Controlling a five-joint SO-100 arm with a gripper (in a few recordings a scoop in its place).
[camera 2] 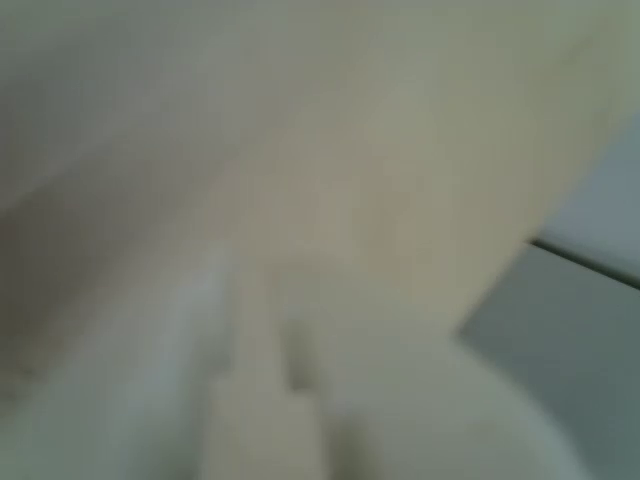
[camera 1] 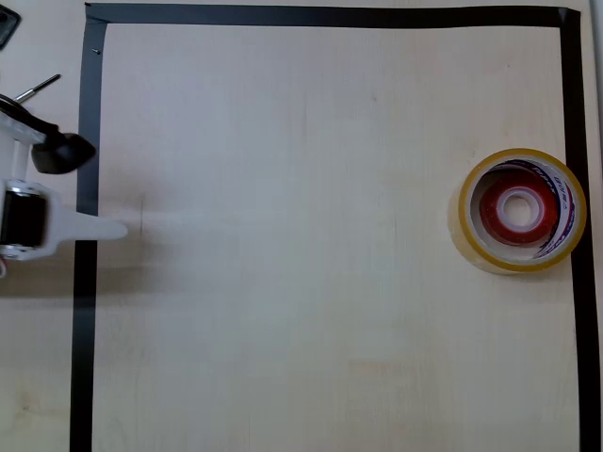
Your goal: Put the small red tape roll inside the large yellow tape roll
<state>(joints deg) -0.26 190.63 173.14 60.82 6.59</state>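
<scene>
Overhead view: the red roll (camera 1: 514, 209) is seen lying flat inside the yellow roll (camera 1: 519, 210), its white core showing at the centre. Both sit on the table (camera 1: 311, 264) at the right side, the yellow roll's outer edge touching or just over the black tape border (camera 1: 577, 113). Task is judged complete as things lie.

Handling, judged: the red roll is taken to be light, stiff and glossy, so likely slippery across its flat faces. If it had to be lifted again, hold would best be taken across the ring wall, one finger in the core and one outside, though little room is left between it and the yellow roll's printed inner core. The yellow roll is taken to be heavier and steady enough not to slide under a light touch.

Arm pose: the tool (camera 1: 104, 229) is seen at the far left edge, well apart from both rolls, lying low with a white finger pointing right over the border. Nothing is held. It is shut; the wrist view is blurred, with only pale finger shapes and table made out.
</scene>
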